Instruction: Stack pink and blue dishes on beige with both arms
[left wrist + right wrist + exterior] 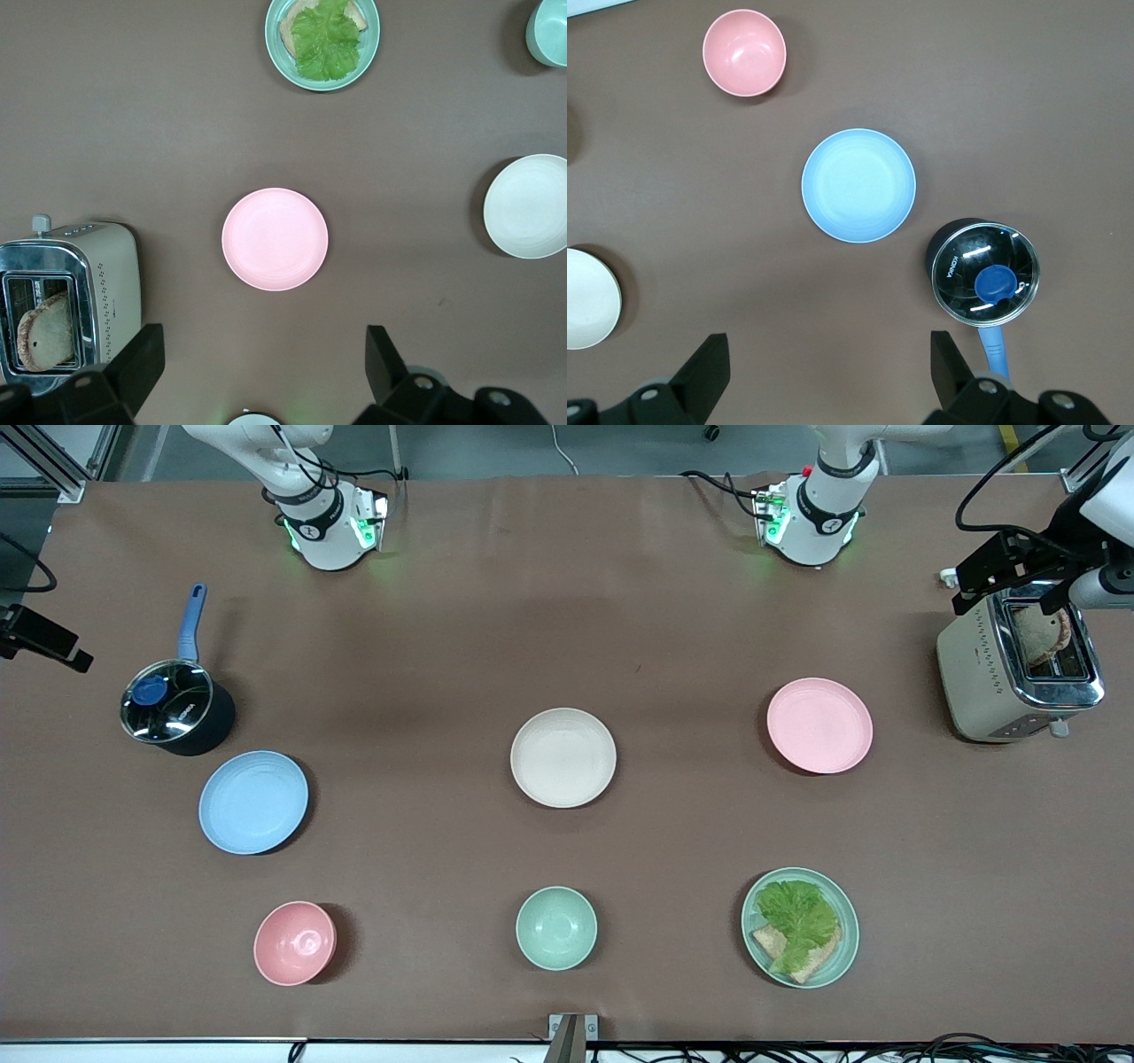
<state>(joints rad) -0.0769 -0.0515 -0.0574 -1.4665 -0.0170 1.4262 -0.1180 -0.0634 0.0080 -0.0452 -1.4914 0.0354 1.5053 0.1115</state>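
Both grippers hang high with fingers spread wide, holding nothing: the left gripper [261,363] over the pink plate [275,239], the right gripper [828,367] over the blue plate [858,185]. The beige plate [563,757] sits mid-table between them. The saucepan [984,270] lid bears small lettering reading KONKA.

Brown-covered table [425,646] carries beige plate [563,757] mid-table, pink plate [819,725], blue plate [253,802], lidded saucepan [173,708], toaster [1014,666], pink bowl [295,942], mint bowl [556,927], and mint plate [841,960] with lettuce and probably bread.
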